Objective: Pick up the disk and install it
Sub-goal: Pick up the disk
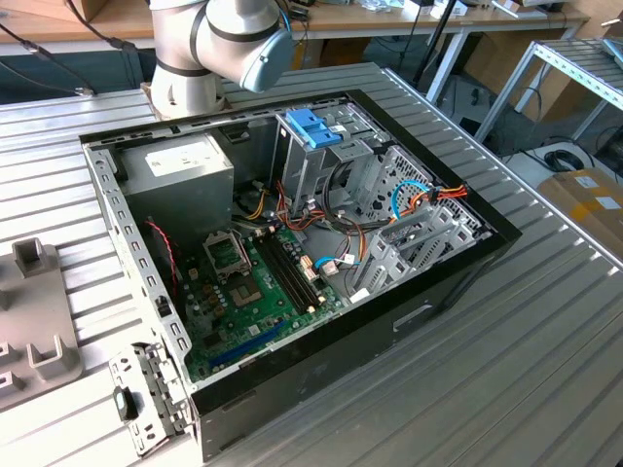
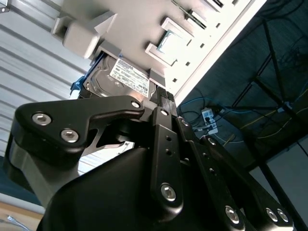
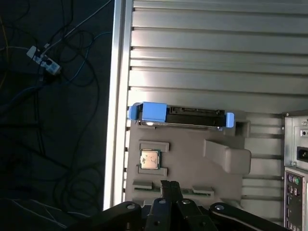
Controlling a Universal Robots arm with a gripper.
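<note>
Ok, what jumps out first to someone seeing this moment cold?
In the exterior view, the open computer case lies on the ribbed metal table, its green motherboard and wiring exposed. In both wrist views, the disk in its light-blue frame sits in a grey holder beside a small processor chip, with the gripper close by but apart from the disk.

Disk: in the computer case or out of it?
Out. In the first wrist view the disk sits in the grey fixture on the table, beside the computer case, not inside it.
</note>
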